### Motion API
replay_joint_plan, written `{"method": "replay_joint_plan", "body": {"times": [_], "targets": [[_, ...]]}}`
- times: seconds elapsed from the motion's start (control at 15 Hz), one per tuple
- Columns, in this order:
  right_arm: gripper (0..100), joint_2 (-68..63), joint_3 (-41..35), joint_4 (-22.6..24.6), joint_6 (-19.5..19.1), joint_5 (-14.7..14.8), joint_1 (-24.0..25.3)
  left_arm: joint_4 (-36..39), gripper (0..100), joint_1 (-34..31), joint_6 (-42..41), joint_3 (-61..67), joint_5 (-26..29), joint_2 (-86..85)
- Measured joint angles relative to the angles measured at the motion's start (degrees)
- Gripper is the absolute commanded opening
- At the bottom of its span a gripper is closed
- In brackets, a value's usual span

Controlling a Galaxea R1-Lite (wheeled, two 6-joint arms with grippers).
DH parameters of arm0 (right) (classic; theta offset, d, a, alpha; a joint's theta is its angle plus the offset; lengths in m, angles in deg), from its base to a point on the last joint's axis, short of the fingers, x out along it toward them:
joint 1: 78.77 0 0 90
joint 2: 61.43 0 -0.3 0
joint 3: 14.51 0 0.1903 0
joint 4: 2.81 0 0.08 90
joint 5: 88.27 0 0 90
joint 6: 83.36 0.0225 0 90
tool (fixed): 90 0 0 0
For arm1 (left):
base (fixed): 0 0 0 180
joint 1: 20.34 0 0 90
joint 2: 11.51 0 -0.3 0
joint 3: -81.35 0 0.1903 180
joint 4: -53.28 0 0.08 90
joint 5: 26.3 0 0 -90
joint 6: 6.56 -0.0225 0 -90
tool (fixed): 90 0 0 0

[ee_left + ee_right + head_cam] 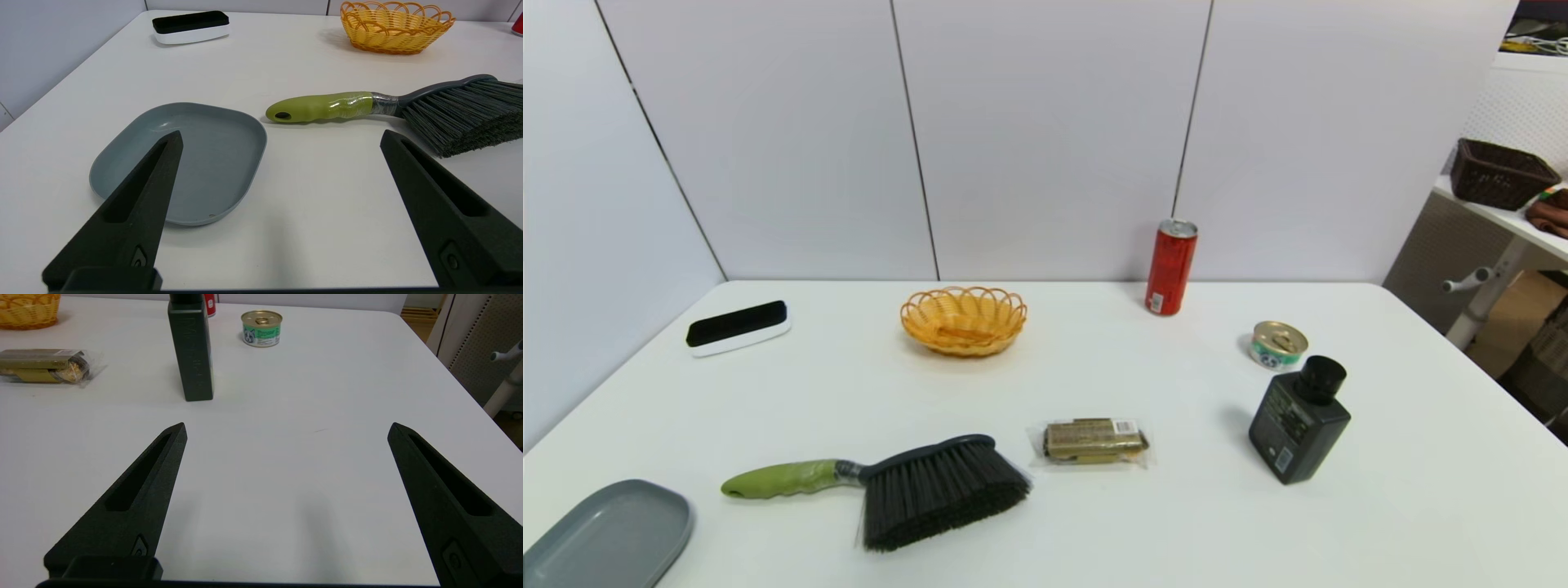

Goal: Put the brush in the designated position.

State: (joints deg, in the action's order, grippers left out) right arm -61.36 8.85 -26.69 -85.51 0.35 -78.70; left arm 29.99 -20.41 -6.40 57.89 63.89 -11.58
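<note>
The brush [907,486] lies flat near the table's front, green handle pointing left, black bristles fanned toward me; the left wrist view shows its handle [322,107] close ahead. A grey oval tray [605,539] sits at the front left corner, just left of the handle, and is seen again as the tray [196,155] under one finger's line of sight. My left gripper [282,136] hovers open and empty short of the tray and handle. My right gripper [286,428] is open and empty over bare table near the front right. Neither arm shows in the head view.
A small white block with a black pad [738,326] lies at the back left. An orange wicker basket [964,318] and a red can [1171,266] stand at the back. A wrapped snack bar [1092,441], a dark bottle [1298,420] and a small tin [1279,345] sit to the right.
</note>
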Motion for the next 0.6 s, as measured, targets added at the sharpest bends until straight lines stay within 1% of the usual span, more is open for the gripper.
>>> {"method": "replay_joint_plan", "body": {"times": [0.6], "targets": [[100, 0.0, 0.0, -0.01, -0.02, 0.0, 0.0, 0.0, 100, -0.02, 0.0, 0.0, -0.07, 0.07]]}}
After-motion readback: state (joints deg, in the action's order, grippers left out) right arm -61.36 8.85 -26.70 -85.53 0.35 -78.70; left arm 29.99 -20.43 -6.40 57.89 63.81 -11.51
